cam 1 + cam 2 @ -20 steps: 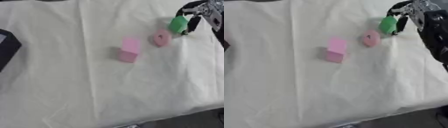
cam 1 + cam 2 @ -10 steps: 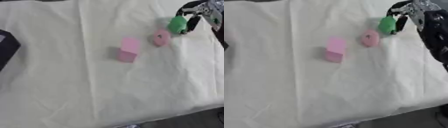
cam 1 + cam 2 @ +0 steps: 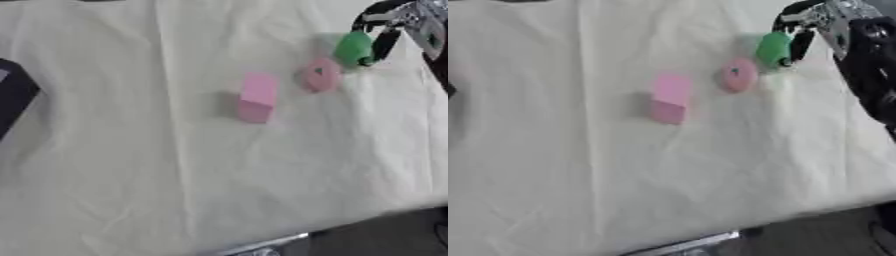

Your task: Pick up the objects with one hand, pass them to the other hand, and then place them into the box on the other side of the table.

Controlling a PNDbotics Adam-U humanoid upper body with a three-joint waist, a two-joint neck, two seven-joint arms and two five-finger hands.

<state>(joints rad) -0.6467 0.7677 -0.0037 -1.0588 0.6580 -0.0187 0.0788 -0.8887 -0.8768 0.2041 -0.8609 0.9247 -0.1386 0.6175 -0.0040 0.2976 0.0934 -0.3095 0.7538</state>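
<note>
A small green object (image 3: 353, 48) sits at the upper right, with my right hand (image 3: 815, 22) curled around it; its dark fingers frame the object from above and on the right. Just left of it on the cloth lies a pink round piece (image 3: 320, 75) with a dark hole. Further left rests a pink rectangular block (image 3: 257, 96). My left hand shows in neither view.
A pale cloth (image 3: 175, 175) covers the table. A dark box (image 3: 13, 95) juts in at the left edge. The table's front edge (image 3: 350, 225) runs along the bottom right. My right arm (image 3: 872, 70) comes down the right side.
The whole picture has shifted slightly; the right hand and green object stay in nearly the same place. The pink pieces have not moved.
</note>
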